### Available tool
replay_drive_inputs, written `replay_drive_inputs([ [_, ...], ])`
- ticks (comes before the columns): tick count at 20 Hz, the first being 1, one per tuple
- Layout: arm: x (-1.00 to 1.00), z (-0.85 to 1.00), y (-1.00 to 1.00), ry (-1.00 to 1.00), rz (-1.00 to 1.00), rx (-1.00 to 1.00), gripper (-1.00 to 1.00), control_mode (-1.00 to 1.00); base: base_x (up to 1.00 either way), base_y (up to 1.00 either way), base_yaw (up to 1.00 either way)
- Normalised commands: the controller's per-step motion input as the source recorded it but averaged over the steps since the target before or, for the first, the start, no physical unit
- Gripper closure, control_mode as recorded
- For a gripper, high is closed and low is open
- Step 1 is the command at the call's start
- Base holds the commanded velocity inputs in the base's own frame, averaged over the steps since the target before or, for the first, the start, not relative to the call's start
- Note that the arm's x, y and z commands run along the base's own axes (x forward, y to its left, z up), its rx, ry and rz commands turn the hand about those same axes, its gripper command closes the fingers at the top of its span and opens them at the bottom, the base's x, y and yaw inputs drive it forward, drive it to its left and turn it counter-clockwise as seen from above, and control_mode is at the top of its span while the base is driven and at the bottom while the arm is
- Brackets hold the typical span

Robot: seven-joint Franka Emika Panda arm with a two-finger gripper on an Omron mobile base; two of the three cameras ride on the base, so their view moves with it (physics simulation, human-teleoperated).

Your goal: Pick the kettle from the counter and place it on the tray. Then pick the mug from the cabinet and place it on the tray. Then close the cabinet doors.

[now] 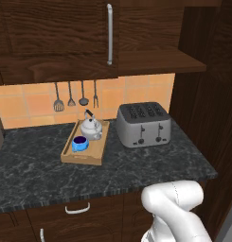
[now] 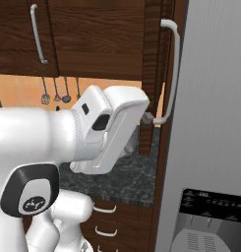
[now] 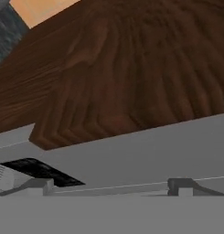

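Light-wood tray (image 1: 70,152) sits on the dark marbled desk (image 1: 136,163), left of the silver toaster (image 1: 144,124); inside it stand 2 things, the squat metal kettle (image 1: 91,127) at the far end and the blue mug (image 1: 80,142) just in front of it, near each other though I cannot tell whether they touch; the mug's dark inside looks empty, and the kettle's lid is on.

With both items on the tray, what is left, by my reading, is closing the cabinet doors; the left door (image 1: 65,38) with its silver bar handle (image 1: 109,34) looks shut in the left base view, while the right door (image 2: 152,69) stands out edge-on in the right base view, its curved handle (image 2: 171,74) facing the grey fridge (image 2: 215,123); the bare cabinet shelf (image 1: 160,61) shows behind where that door would sit.

Wood grain of the door (image 3: 131,68) is very close in the hand view; the fingers stand spread wide and hold nothing, going by their tips (image 3: 179,185) set far apart at the bottom of that view.

Risks from here: the open door is between hand and fridge, so a wide swing could knock the fridge; a push near the hinge may slip along the panel and leave the door ajar; the wide fingers could catch on the handle.
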Motion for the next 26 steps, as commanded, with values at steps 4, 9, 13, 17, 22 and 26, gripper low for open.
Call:
replay_drive_inputs([
  [4,0.00,0.01,-0.40,0.14,-0.11,-0.13,-1.00,-1.00,0.00,0.00,0.00],
  [9,0.15,0.00,-0.30,0.12,-0.09,-0.21,-1.00,-1.00,0.00,0.00,0.00],
  [13,0.22,0.00,-0.22,0.08,-0.04,-0.23,-1.00,-1.00,0.00,0.00,0.00],
  [17,0.26,0.00,-0.13,0.08,-0.01,-0.21,-1.00,-1.00,0.00,0.00,0.00],
  [22,0.24,0.00,-0.06,0.07,0.00,-0.15,-1.00,-1.00,0.00,0.00,0.00],
  [26,0.29,0.00,0.00,0.02,0.01,-0.07,-1.00,-1.00,0.00,0.00,0.00],
])
